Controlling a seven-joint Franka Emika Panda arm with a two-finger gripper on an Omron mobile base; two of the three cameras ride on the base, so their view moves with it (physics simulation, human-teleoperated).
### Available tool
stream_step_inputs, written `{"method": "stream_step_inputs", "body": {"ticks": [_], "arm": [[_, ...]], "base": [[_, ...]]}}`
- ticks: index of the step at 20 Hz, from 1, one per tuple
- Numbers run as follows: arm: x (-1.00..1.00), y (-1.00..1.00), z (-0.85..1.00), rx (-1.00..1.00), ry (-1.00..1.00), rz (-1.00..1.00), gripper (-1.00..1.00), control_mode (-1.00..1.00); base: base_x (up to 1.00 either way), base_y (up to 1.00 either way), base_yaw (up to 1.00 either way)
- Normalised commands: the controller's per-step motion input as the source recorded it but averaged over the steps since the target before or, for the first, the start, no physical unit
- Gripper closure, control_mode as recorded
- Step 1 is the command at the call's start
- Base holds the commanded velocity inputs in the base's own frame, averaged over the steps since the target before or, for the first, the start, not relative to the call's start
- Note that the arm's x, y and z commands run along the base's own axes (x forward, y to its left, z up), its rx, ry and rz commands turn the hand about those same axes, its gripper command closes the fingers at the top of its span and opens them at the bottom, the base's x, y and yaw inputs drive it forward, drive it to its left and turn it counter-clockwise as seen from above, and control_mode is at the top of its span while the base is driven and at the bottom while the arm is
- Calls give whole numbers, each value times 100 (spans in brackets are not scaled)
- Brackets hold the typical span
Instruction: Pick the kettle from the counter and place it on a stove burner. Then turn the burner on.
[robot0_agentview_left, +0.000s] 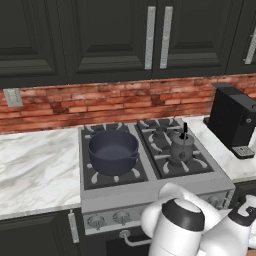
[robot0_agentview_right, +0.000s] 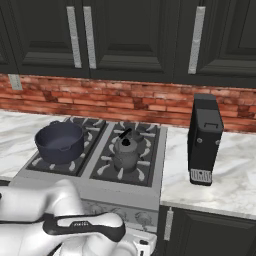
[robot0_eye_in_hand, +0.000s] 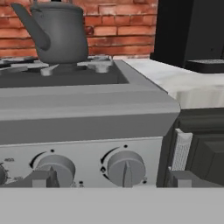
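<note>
Gripper (robot0_eye_in_hand: 109, 180) sits low in front of the stove's control panel, its two dark finger tips spread apart with nothing between them, so we record it as released and empty. Kettle (robot0_agentview_left: 181, 146) is already set on the front right stove burner (robot0_agentview_left: 184, 161), upright, spout to the left in the hand view, well apart from the dark-blue pot (robot0_agentview_left: 113, 151) on the left side of the stove. We judge the placing done and the knob step in hand. Two knobs show in the hand view: one by the left finger tip (robot0_eye_in_hand: 55, 168) and one between the tips (robot0_eye_in_hand: 125, 168) (which of them feeds the kettle's burner we cannot tell from here; the rightmost seems likeliest). To do it well, we should centre the tips on either side of the chosen knob's ridge, advance squarely until the pads straddle it, close firmly, then rotate the wrist without pulling outward. Counter (robot0_agentview_left: 35, 170) and coffee machine (robot0_agentview_left: 234, 120) need no attention.
</note>
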Motion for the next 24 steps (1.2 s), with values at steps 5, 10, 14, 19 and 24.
{"method": "stream_step_inputs", "body": {"ticks": [5, 10, 14, 19, 24], "arm": [[21, 0, -20, 0, 0, 0, -100, -100], [29, 0, -14, 0, 0, 0, -100, -100], [28, 0, -13, 0, 0, 0, -100, -100], [23, 0, -20, 0, 0, 0, -100, -100], [22, 0, -21, 0, 0, 0, -100, -100]], "base": [[0, 0, 0], [0, 0, 0], [0, 0, 0], [0, 0, 0], [0, 0, 0]]}}
